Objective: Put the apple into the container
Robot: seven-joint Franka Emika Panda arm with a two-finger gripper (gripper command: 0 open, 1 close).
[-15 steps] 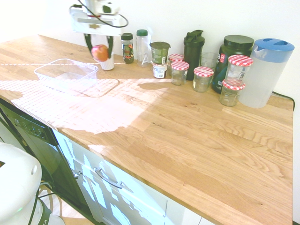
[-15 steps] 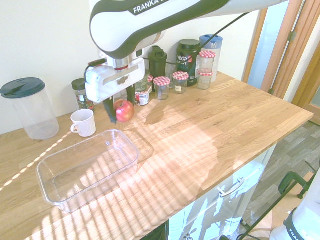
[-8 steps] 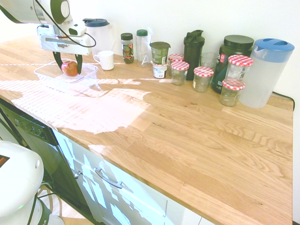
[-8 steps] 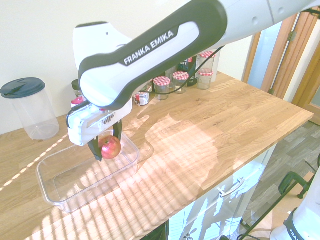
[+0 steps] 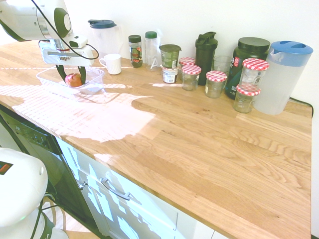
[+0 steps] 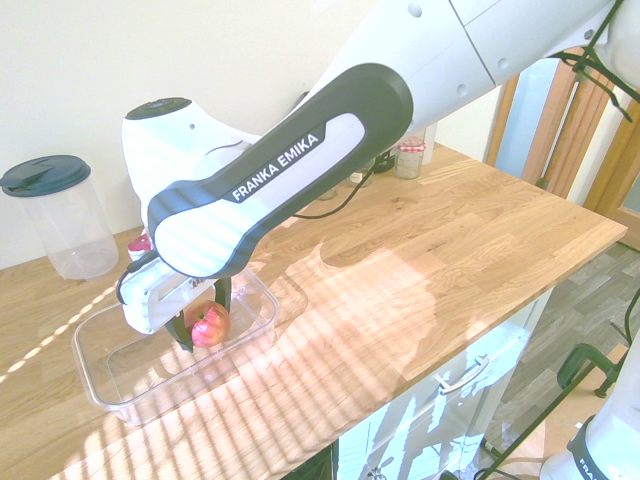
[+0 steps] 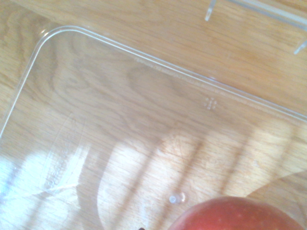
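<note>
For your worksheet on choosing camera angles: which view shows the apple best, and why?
The second exterior view: the apple sits large between the claw fingers, inside the clear container. The first exterior view shows it small and far off. The wrist view catches only its red top at the picture's edge.

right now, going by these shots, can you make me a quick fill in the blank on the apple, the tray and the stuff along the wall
1. The gripper is shut on the red ____.
2. The apple hangs inside the clear plastic ____, between the dark fingers.
3. The white mug stands on the wooden ____, outside the container.
4. The jars near the wall have red-checked ____.

Missing words: apple; container; countertop; lids
</note>
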